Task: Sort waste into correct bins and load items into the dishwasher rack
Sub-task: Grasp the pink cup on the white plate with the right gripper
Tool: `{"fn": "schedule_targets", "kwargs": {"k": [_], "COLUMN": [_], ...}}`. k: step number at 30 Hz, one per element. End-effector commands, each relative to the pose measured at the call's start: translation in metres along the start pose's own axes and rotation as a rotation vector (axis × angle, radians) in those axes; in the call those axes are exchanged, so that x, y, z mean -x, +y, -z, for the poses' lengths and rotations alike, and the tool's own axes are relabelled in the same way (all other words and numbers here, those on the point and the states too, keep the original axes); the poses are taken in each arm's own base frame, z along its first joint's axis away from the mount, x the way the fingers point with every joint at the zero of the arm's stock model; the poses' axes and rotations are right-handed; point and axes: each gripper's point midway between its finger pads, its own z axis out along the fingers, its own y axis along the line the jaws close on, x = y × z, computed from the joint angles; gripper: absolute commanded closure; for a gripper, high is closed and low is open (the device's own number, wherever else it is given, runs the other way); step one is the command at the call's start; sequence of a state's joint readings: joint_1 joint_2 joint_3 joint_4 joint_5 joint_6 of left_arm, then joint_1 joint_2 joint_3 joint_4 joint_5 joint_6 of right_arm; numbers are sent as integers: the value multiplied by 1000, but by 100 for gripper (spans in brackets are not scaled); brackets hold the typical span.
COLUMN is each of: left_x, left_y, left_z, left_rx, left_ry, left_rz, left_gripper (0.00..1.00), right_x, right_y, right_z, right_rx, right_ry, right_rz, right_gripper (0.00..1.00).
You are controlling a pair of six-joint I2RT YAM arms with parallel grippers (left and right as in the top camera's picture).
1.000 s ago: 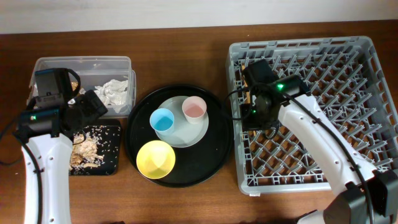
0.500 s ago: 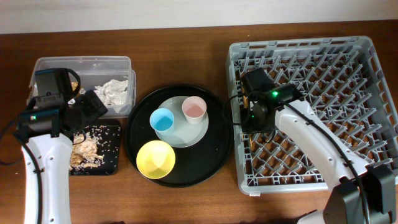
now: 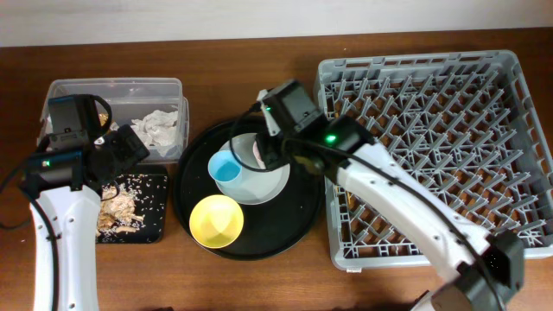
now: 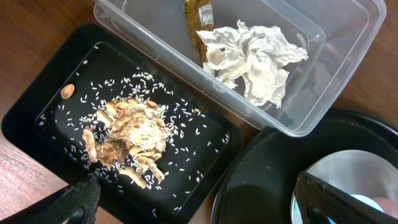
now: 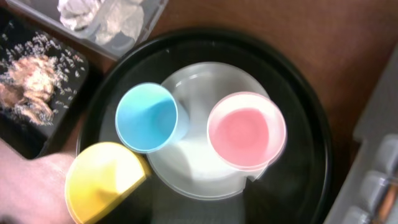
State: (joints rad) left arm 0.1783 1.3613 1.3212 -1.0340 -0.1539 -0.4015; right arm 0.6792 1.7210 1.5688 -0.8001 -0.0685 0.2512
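My right gripper point(image 3: 266, 152) point(image 5: 193, 208) is open and empty, hovering over the round black tray point(image 3: 289, 229). Below it the pink cup point(image 5: 245, 130) and the light-blue cup point(image 3: 226, 166) point(image 5: 146, 117) stand on the pale plate point(image 3: 263, 188) point(image 5: 199, 168), with the yellow bowl point(image 3: 216, 220) point(image 5: 99, 180) beside them. My left gripper point(image 3: 128, 149) point(image 4: 199, 211) is open and empty, above the shallow black tray point(image 4: 37, 112) holding the food scraps point(image 4: 130, 134). The napkin point(image 4: 255, 56) and gold wrapper point(image 4: 199, 22) lie in the clear box point(image 3: 112, 91). I cannot make out the chopsticks.
The grey dishwasher rack point(image 3: 449, 130) point(image 5: 379, 124) fills the right side, its left wall close to the round tray. The clear box and the shallow black tray sit touching at the far left, next to the round tray. My right arm crosses the rack's left part.
My right gripper has swung left out of the rack's left part to above the cups on the round tray. My left arm has not moved.
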Motion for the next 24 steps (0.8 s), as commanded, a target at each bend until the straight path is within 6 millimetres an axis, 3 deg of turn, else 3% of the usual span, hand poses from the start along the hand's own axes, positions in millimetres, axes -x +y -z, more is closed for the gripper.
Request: {"fn": "schedule_targets", "kwargs": {"k": [1, 3, 5, 6, 8, 11, 16, 19, 24], "left_x": [5, 5, 5, 5, 5, 5, 5, 5, 5], "left_y": [1, 1, 1, 1, 1, 1, 1, 1, 1], "left_z": [5, 5, 5, 5, 5, 5, 5, 5, 5], "left_rx": [-4, -4, -5, -4, -5, -4, -5, -5, -4], "left_ry": [-19, -19, -19, -19, -19, -19, -19, -19, -19], "left_rz": [6, 6, 6, 6, 6, 6, 6, 6, 6], "left_gripper": [1, 1, 1, 1, 1, 1, 1, 1, 1], "right_x": [-7, -7, -12, -15, -26, -43, -36, -5, -22], "right_y": [0, -12, -19, -20, -24, -30, -28, -16, -12], "right_z": [-21, -26, -40, -48, -83, -109, -105, -69, -67], "right_rx": [-21, -89, -119, -122, -125, -140, -137, -115, -80], "right_ry": [37, 34, 54, 66, 116, 177, 159, 102, 181], "right_rz": [18, 23, 23, 23, 48, 47, 46, 48, 64], "right_gripper": [43, 45, 69, 76, 76, 75, 70, 68, 66]}}
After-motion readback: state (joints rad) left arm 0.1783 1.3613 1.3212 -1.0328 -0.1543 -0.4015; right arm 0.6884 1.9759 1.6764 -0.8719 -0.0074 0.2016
